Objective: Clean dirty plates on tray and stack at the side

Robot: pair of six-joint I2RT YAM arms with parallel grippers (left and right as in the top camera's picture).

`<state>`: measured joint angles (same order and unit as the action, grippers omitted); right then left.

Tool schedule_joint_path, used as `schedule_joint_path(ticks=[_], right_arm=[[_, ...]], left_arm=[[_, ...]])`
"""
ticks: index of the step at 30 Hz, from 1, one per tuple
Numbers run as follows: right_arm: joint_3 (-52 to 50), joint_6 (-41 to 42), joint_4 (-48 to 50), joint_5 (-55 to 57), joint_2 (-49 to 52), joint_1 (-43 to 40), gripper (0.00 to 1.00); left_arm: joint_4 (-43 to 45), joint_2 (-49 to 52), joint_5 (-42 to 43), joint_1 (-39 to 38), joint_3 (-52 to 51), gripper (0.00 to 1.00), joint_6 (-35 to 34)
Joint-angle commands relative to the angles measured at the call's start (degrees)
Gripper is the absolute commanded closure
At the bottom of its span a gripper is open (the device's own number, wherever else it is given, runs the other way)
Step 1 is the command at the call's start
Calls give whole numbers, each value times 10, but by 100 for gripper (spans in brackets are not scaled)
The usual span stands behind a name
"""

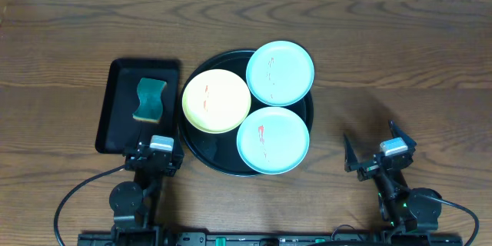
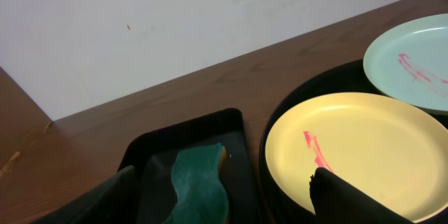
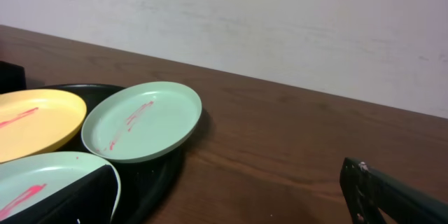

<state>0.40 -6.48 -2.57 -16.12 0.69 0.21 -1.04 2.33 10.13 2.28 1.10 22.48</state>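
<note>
Three plates lie on the round black tray: a pale yellow plate at the left, an aqua plate at the back right and another aqua plate at the front. All three carry thin red smears. My left gripper hovers open at the near end of the rectangular tray, left of the round tray, holding nothing. My right gripper is open over bare wood to the right of the tray, also holding nothing. The left wrist view shows the yellow plate by my right finger. The right wrist view shows the back aqua plate.
A rectangular black tray left of the round tray holds a green sponge, which lies between my left fingers in the wrist view. Bare dark wood tabletop stretches to the right and behind. A pale wall stands beyond the table.
</note>
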Motion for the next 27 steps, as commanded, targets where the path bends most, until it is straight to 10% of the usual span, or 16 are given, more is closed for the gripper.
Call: schedule_joint_path(ticks=[1,27], right_arm=[[-1,7,-2,-4,-3,-1,1],[0,7,26,17,-3,-1,1]], left_arm=[[-20,2,3,0,-9,22,-7],[-11,3,7,0,3,22,-74]])
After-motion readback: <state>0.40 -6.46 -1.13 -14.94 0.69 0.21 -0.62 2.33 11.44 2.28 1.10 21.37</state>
